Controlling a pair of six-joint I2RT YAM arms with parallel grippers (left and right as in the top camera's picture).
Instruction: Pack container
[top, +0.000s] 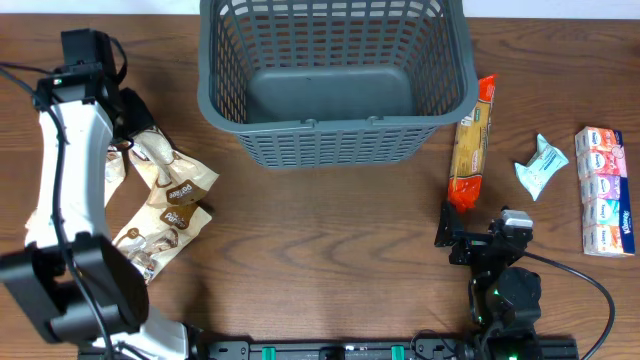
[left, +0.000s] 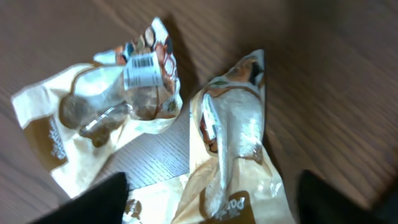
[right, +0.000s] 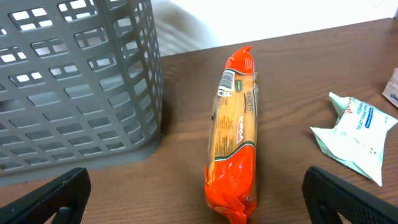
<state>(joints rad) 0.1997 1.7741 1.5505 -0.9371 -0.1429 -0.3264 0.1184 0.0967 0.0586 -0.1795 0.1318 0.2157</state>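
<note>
Grey lattice container is sitting upright at far-centre of the wood table, its solid bottom showing only in part from overhead. L gripper is hovering w/ its fingers spread wide over the cream-and-brown snack packets at the table's left, well apart from the container, and is pinching nothing. In the L wrist view a crumpled packet is lying between the two dark fingertips. Cursive lettering at its lower end looks like "Por", the rest being cut off. Beside it a second packet is showing a white barcode label, digits too blurred to read. R gripper is hovering near the front-right edge, fingers standing wide apart and gripping nothing. It is facing a long pasta packet w/ orange-red ends, lying just beside the container's right wall. Its small label is showing a barcode & green band, text too small to read. Right of that a teal-white sachet is lying w/ blue writing, illegible. A pink/blue/white tissue pack is lying at far right, printing unreadable.
</note>
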